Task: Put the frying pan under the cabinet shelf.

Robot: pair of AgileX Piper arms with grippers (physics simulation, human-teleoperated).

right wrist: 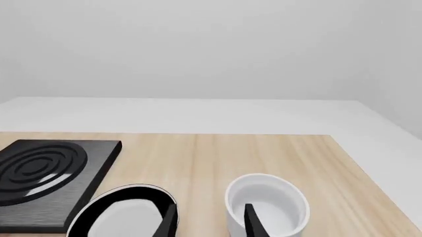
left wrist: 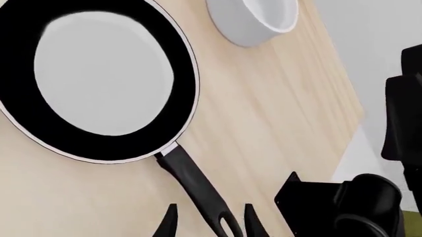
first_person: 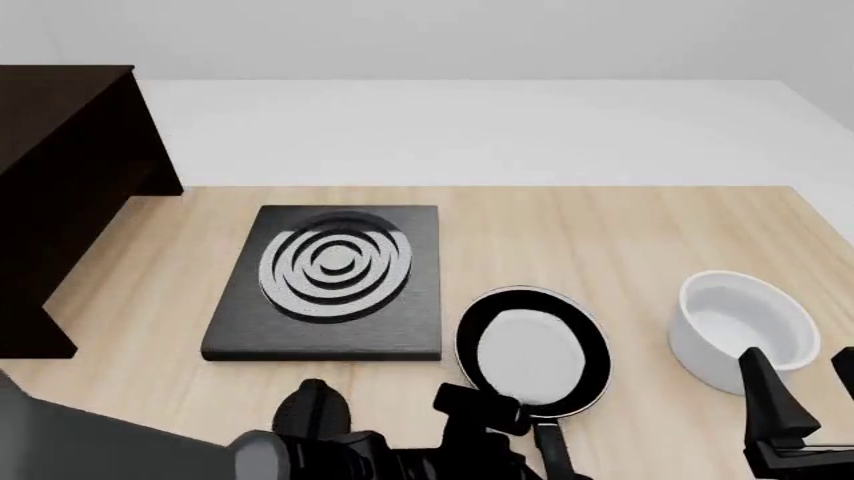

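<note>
The frying pan (first_person: 534, 350) lies on the wooden table right of the stove plate, its black handle (first_person: 553, 456) pointing toward the near edge. In the left wrist view the pan (left wrist: 99, 79) is at the upper left. My left gripper (left wrist: 211, 223) is open, with one fingertip on each side of the end of the handle (left wrist: 197, 185) and gaps between them. The dark brown cabinet shelf (first_person: 60, 190) stands at the far left of the table. My right gripper (first_person: 805, 375) is open and empty, just in front of the white bowl.
A black stove plate (first_person: 334, 285) with grey rings lies between the cabinet and the pan. A white bowl (first_person: 741, 330) stands right of the pan and shows in the right wrist view (right wrist: 267, 205). The right arm's black body (left wrist: 359, 207) shows beside the handle.
</note>
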